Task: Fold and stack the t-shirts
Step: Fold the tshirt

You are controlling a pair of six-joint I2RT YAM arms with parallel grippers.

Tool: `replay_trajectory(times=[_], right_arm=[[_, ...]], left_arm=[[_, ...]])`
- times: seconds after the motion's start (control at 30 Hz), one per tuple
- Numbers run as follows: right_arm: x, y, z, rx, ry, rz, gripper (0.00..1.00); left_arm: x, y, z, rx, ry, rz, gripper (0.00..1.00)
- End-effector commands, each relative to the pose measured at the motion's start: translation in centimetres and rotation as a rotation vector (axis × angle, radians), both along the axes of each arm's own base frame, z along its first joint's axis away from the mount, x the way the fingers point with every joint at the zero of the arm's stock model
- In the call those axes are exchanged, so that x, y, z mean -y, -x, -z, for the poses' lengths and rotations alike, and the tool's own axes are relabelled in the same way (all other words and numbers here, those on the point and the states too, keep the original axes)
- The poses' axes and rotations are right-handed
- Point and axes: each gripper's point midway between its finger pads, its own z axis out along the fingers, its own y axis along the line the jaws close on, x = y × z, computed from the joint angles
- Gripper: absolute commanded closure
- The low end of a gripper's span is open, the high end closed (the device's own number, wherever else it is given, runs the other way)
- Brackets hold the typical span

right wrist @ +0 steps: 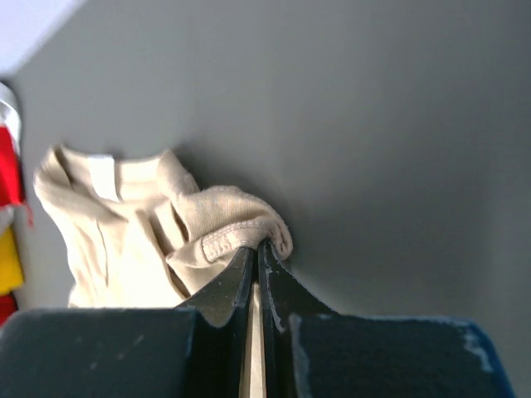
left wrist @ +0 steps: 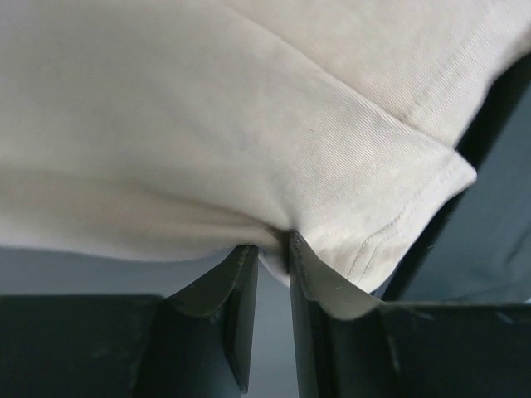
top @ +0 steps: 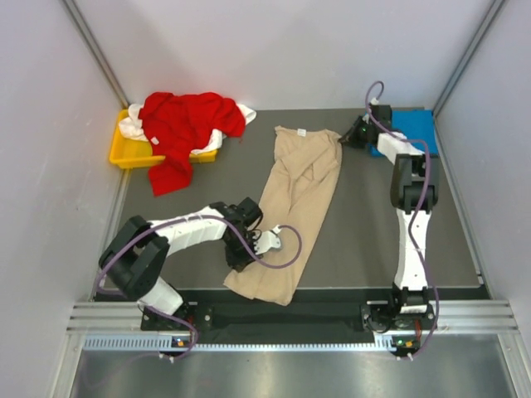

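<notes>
The beige t-shirt point(top: 299, 191) lies stretched lengthwise down the middle of the table. My left gripper point(top: 267, 242) is part open at its left edge near the bottom end; in the left wrist view the cloth point(left wrist: 207, 124) is between the tips of that gripper point(left wrist: 274, 245). My right gripper point(top: 347, 139) is shut on the shirt's far right corner; the right wrist view shows the hem point(right wrist: 224, 240) bunched in that gripper point(right wrist: 259, 247). The red t-shirt point(top: 187, 124) lies crumpled at the back left over a white t-shirt point(top: 131, 128). The blue t-shirt point(top: 415, 128) lies flat at the back right.
A yellow tray point(top: 124, 153) sits at the back left under the red and white shirts. Grey walls close in the table on the left, back and right. The right arm stretches along the right side of the table.
</notes>
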Motion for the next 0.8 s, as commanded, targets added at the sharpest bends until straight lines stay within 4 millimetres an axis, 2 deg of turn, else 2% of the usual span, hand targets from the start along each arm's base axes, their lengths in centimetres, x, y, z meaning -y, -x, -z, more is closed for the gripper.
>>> replay_trajectory(times=[0.0, 0.03, 0.07, 0.1, 0.13, 0.17, 0.23, 0.27, 0.3, 0.33, 0.37, 0.4, 0.43, 0.47, 0.5, 0.53, 0.57, 0.6, 0.63, 0.67, 0.7, 0.73, 0.77], right_arm=[[-2.5, -3.9, -1.2, 0.049, -0.036, 0.038, 1.0], [-3.0, -4.6, -1.3, 0.06, -0.05, 0.041, 1.0], [-3.9, -6.2, -1.8, 0.093, -0.074, 0.047, 1.0], [-4.3, -6.8, -2.0, 0.105, -0.082, 0.051, 1.0], [-4.7, -7.3, -1.2, 0.104, -0.086, 0.057, 1.0], [-5.4, -8.3, -3.1, 0.152, -0.097, 0.056, 0.97], [-5.0, -9.1, -4.9, 0.201, -0.085, 0.089, 0.89], [-4.5, -9.2, -5.5, 0.213, -0.064, 0.094, 0.78], [-3.8, -9.0, -5.9, 0.206, -0.038, 0.107, 0.72], [-2.8, -8.8, -8.6, 0.241, -0.021, 0.114, 0.65], [-1.9, -8.1, -8.5, 0.231, 0.016, 0.104, 0.55], [-1.2, -7.6, -9.5, 0.235, 0.036, 0.108, 0.51], [-0.1, -6.8, -13.9, 0.293, 0.054, 0.119, 0.49], [0.3, -5.4, -13.1, 0.268, 0.104, 0.105, 0.45], [1.3, -4.4, -13.9, 0.26, 0.152, 0.13, 0.43], [1.7, -2.8, -18.2, 0.315, 0.176, 0.136, 0.42], [2.1, -0.7, -16.0, 0.248, 0.212, 0.122, 0.39], [2.1, 0.9, -16.2, 0.233, 0.221, 0.114, 0.37], [2.0, 3.3, -19.7, 0.275, 0.22, 0.112, 0.37], [1.9, 6.4, -15.6, 0.175, 0.233, 0.091, 0.36], [1.3, 8.5, -15.2, 0.162, 0.223, 0.069, 0.36], [0.2, 11.2, -17.6, 0.211, 0.215, 0.043, 0.36], [-0.3, 14.9, -13.1, 0.102, 0.219, 0.016, 0.36]], left_arm=[[5.4, 1.5, 0.6, -0.123, 0.166, 0.039, 0.72], [6.7, 0.8, 0.1, -0.109, 0.197, 0.04, 0.7], [7.8, 0.8, 0.3, -0.121, 0.215, 0.043, 0.69], [8.7, 0.7, 0.3, -0.123, 0.226, 0.048, 0.69], [10.0, 0.1, -0.3, -0.116, 0.248, 0.051, 0.68], [10.6, 0.2, -0.3, -0.12, 0.251, 0.062, 0.68], [12.1, 0.7, -0.5, -0.132, 0.262, 0.099, 0.64], [12.3, 1.0, -0.7, -0.142, 0.257, 0.111, 0.59], [11.9, 1.7, -1.2, -0.173, 0.245, 0.114, 0.55], [11.7, 1.8, -1.6, -0.177, 0.243, 0.117, 0.53], [11.2, 2.0, -1.8, -0.178, 0.234, 0.115, 0.47], [10.9, 2.1, -2.6, -0.153, 0.245, 0.121, 0.45], [9.7, 2.4, -2.3, -0.142, 0.217, 0.122, 0.42], [9.2, 2.6, -2.5, -0.128, 0.21, 0.123, 0.32], [8.9, 2.5, -3.4, -0.093, 0.222, 0.118, 0.3], [8.1, 2.7, -3.5, -0.082, 0.207, 0.108, 0.3], [7.3, 2.7, -4.5, -0.051, 0.203, 0.106, 0.3], [6.8, 2.8, -4.9, -0.037, 0.199, 0.103, 0.3], [6.1, 3.1, -5.0, -0.024, 0.192, 0.101, 0.3], [5.4, 2.8, -6.0, 0.035, 0.206, 0.094, 0.3], [5.0, 2.7, -6.4, 0.067, 0.216, 0.083, 0.3], [4.2, 2.9, -6.3, 0.087, 0.21, 0.062, 0.3], [4.0, 1.7, -7.5, 0.189, 0.246, 0.036, 0.3]])
